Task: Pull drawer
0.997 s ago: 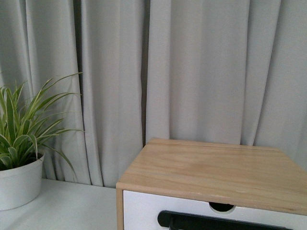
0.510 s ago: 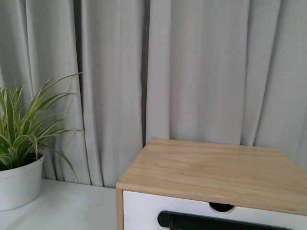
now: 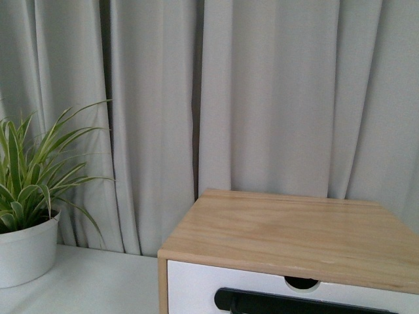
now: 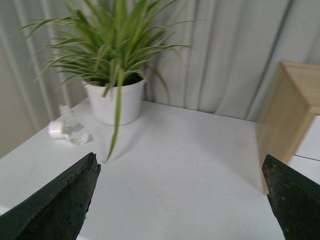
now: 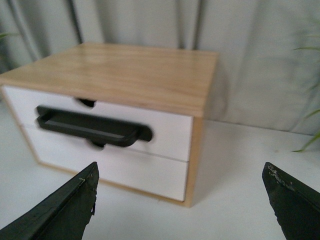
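Left gripper point(image 4: 179, 165): my fingers point(image 4: 65, 205) spread wide, empty, above the table point(image 4: 180, 145). Right gripper point(image 5: 180, 172): fingers wide apart, empty, facing the drawer point(image 5: 170, 129), clear of its handle point(image 5: 90, 127).

No readable text, label or number shows anywhere.

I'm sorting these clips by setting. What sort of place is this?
Probably a home or office corner set up as a test bench: a white table with a potted plant and a small wooden cabinet on it, and a grey curtain hung across the back.
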Tool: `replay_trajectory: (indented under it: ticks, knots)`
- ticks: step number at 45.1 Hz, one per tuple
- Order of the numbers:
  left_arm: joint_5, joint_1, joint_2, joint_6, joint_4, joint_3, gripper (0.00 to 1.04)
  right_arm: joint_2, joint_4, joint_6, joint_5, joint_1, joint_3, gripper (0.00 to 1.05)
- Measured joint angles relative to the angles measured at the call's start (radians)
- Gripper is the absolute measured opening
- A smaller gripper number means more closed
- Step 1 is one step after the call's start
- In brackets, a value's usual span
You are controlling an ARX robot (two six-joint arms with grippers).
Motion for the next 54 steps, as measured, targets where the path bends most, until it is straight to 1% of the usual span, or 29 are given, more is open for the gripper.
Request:
replay_trajectory:
  ticks: [2,4,7,10,14,15,18,20,23,25,27,31,37,41,43,46,50,54]
  knots:
    - [-0.084,-0.062,0.036,0.012,0.037,0.0,0.99,0.063,0.007,-0.014,-0.095,-0.029,0.02,0.96]
    - [-0.109,-0.121,0.074,0.032,0.082,0.002,0.99,0.128,0.029,-0.034,-0.161,-0.048,0.051,0.96]
    - [-0.086,-0.171,0.132,0.07,0.13,0.012,0.99,0.181,0.033,-0.057,-0.19,-0.052,0.086,0.96]
    - [-0.052,-0.202,0.209,0.128,0.203,0.025,0.99,0.226,0.033,-0.09,-0.206,-0.048,0.119,0.96]
    - [0.045,-0.198,0.326,0.205,0.315,0.043,0.99,0.302,0.032,-0.149,-0.227,-0.031,0.165,0.96]
    - [0.089,-0.19,0.36,0.226,0.341,0.051,0.99,0.322,0.032,-0.166,-0.227,-0.024,0.175,0.96]
    - [0.257,-0.149,0.53,0.302,0.427,0.099,0.99,0.409,0.024,-0.256,-0.273,0.005,0.213,0.96]
    - [0.346,-0.132,0.627,0.343,0.472,0.128,0.99,0.47,0.012,-0.314,-0.297,0.021,0.238,0.96]
    - [0.493,-0.124,0.782,0.431,0.512,0.183,0.99,0.539,-0.008,-0.394,-0.331,0.032,0.277,0.96]
    - [0.573,-0.134,0.862,0.497,0.509,0.226,0.99,0.595,-0.019,-0.446,-0.349,0.038,0.306,0.96]
    - [0.615,-0.144,0.907,0.541,0.498,0.257,0.99,0.634,-0.028,-0.473,-0.356,0.043,0.326,0.96]
    - [0.667,-0.166,0.972,0.609,0.451,0.314,0.99,0.713,-0.029,-0.516,-0.35,0.056,0.364,0.96]
    - [0.73,-0.22,1.072,0.717,0.39,0.403,0.99,0.837,0.003,-0.568,-0.345,0.08,0.416,0.96]
    - [0.73,-0.253,1.125,0.791,0.346,0.451,0.99,0.923,0.039,-0.601,-0.342,0.094,0.439,0.96]
    - [0.718,-0.272,1.168,0.845,0.322,0.485,0.99,0.968,0.082,-0.626,-0.341,0.101,0.441,0.96]
    - [0.668,-0.302,1.257,0.98,0.26,0.556,0.99,1.026,0.134,-0.661,-0.327,0.113,0.447,0.96]
    - [0.652,-0.316,1.302,1.048,0.209,0.596,0.99,1.062,0.143,-0.684,-0.317,0.125,0.459,0.96]
    - [0.622,-0.34,1.378,1.136,0.112,0.682,0.99,1.094,0.139,-0.724,-0.317,0.15,0.478,0.96]
